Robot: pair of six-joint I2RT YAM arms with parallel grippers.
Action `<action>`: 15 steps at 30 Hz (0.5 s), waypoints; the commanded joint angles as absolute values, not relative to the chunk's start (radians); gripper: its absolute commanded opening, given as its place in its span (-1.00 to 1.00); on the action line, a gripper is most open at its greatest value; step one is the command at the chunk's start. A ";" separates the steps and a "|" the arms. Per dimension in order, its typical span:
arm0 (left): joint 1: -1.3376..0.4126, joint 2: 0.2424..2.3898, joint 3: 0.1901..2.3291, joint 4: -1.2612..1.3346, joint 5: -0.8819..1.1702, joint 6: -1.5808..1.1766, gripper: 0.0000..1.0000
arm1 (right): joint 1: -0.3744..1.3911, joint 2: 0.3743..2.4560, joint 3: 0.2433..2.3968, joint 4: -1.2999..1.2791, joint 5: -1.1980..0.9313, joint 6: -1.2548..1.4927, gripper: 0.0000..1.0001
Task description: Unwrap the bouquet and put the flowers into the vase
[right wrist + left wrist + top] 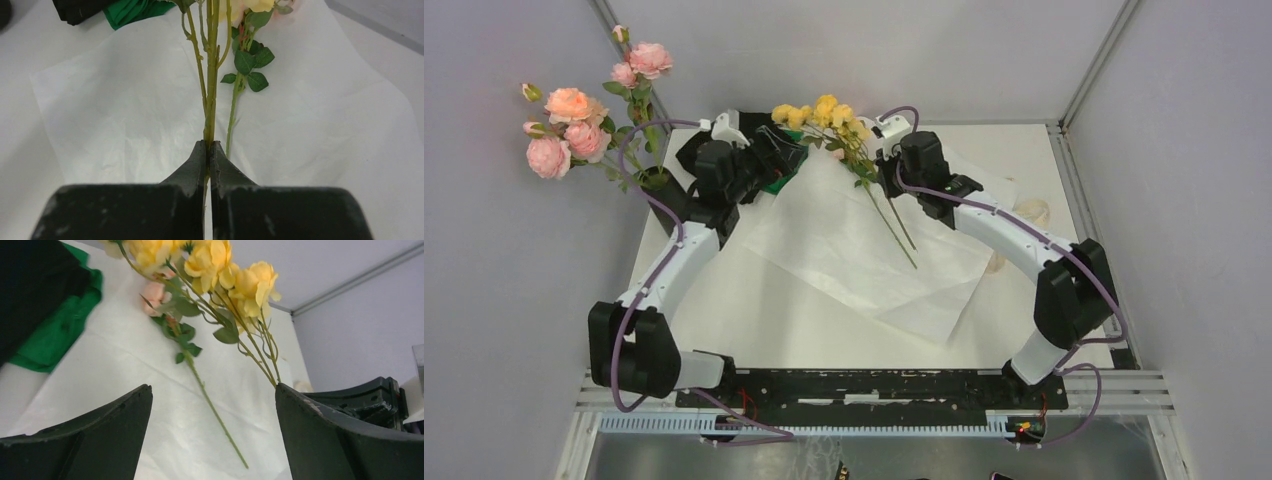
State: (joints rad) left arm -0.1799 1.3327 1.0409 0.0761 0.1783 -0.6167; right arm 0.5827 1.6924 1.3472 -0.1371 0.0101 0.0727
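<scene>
The right gripper (pixel 209 150) has its two fingers squeezed tight on the thin green stems (pixel 211 90) of the yellow roses (pixel 822 113). It pinches them partway down, with the blooms raised and pointing toward the far side of the table (pixel 754 330). Underneath, the white paper sheet (pixel 854 250) lies spread open and flat.

One more stem (pixel 232 112) with dark leaves lies on the paper just beside the pinched ones (in the wrist view it's right of the fingertips, not in the grip). It looks to have a pink bud (pixel 155 292) at its top end.

The left gripper (pixel 212 435) is spread wide with nothing between its fingers. It faces the yellow roses from the left, near but not touching. The black-and-green cloth heap (pixel 55 335) sits next to it at the paper's far left corner.

Over at the far left edge, the black vase (pixel 667 197) stands upright with pink and peach roses (pixel 574 135) in it. It's well apart from the right gripper, with the left arm in between.
</scene>
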 commanded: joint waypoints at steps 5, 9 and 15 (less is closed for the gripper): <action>-0.276 1.338 0.910 0.495 0.431 -0.850 0.78 | 0.587 1.558 1.346 -0.075 0.024 0.069 -1.00; -0.349 1.348 0.885 0.624 0.449 -0.914 0.87 | 0.588 1.535 1.343 -0.070 0.003 0.072 -1.00; -0.464 1.421 0.823 0.900 0.430 -1.028 0.86 | 0.592 1.479 1.293 -0.043 -0.034 0.088 -1.00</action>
